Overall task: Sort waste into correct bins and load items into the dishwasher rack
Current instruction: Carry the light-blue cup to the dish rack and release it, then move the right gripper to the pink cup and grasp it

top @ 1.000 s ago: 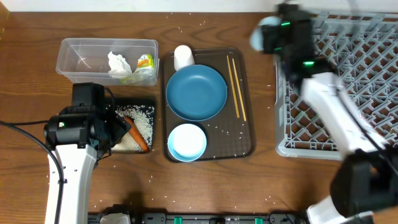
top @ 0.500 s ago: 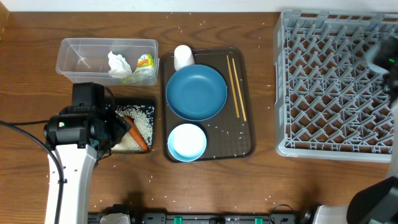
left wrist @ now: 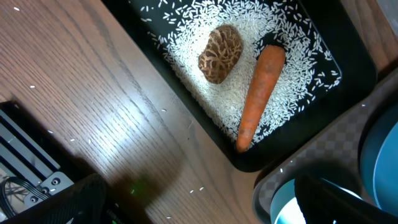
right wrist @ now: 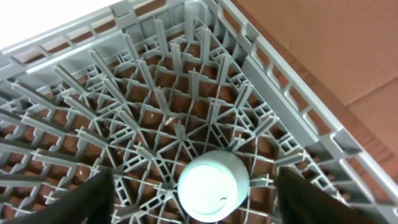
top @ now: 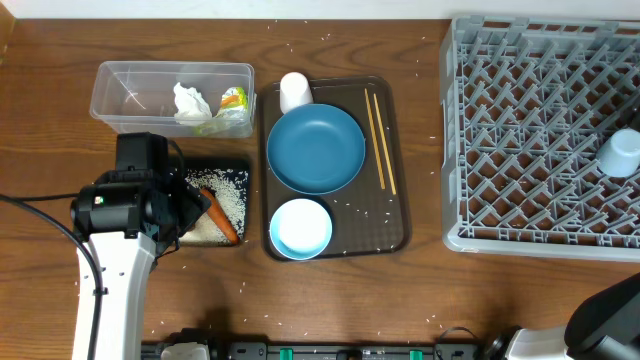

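Small light blue cup (top: pixel 620 153) now sits in the big grey lattice-peg plastic rack (top: pixel 520 120), by the table's right edge — a second ago we were carrying it over. Right hand (right wrist: pixel 200 198) spread, clear of it. Left hand (left wrist: pixel 199 205) spread, empty. One item loaded.

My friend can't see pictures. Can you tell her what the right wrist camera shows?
A light blue cup sits, bottom up it seems, among the pegs of the grey dishwasher rack. The right pincer hangs open, one dark finger each side, not touching it.
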You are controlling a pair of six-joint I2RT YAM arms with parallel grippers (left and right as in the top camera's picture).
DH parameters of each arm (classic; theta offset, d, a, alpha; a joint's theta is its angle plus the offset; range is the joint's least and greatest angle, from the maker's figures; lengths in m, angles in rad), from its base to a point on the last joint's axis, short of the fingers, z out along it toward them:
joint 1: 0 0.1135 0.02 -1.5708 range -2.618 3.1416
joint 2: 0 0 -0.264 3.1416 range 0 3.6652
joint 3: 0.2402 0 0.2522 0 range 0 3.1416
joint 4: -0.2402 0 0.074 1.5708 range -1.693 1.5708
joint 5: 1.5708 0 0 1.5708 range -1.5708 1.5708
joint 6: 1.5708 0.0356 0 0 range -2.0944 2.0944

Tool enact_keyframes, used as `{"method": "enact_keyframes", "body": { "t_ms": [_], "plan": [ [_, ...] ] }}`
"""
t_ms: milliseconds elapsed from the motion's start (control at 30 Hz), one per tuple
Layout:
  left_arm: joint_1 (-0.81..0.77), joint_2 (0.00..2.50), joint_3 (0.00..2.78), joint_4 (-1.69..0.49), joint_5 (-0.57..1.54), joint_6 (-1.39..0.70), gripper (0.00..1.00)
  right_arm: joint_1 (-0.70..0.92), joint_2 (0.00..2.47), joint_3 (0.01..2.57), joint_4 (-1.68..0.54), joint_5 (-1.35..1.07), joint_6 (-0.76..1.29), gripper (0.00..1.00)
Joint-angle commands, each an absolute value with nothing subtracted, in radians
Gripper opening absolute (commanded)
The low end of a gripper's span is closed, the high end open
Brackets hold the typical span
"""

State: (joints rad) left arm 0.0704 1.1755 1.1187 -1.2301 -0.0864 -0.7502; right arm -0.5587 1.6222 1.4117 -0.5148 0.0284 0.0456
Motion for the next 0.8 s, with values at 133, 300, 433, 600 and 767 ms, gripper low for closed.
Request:
{"method": "enact_keyframes", "body": {
  "t_ms": [133,300,433,600,767],
  "plan": [
    [0.074,1.177,1.118,-1.234,-0.106,-0.733,0.98,-0.559,1.616,1.427,-0.532,-0.096,0.036,0.89],
    [0.074,1.177,1.118,-1.234,-0.106,-0.733,0.98,-0.477,1.575,1.427,-0.503,-0.315,0.036,0.95],
    [0.074,1.177,1.118,-1.234,-0.106,-0.733,0.98,-0.32,1.554,1.427,-0.446,-0.356,0.055,0.99],
    [0.074,1.177,1.118,-1.234,-0.106,-0.733,0.98,-0.047,1.572,1.427,-0.41,-0.321,0.051,0.99],
    [0.074,1.177,1.118,-1.234,-0.106,-0.733,0.98,0.233,1.634,1.427,-0.361,-0.173,0.051,0.99]
  ]
}}
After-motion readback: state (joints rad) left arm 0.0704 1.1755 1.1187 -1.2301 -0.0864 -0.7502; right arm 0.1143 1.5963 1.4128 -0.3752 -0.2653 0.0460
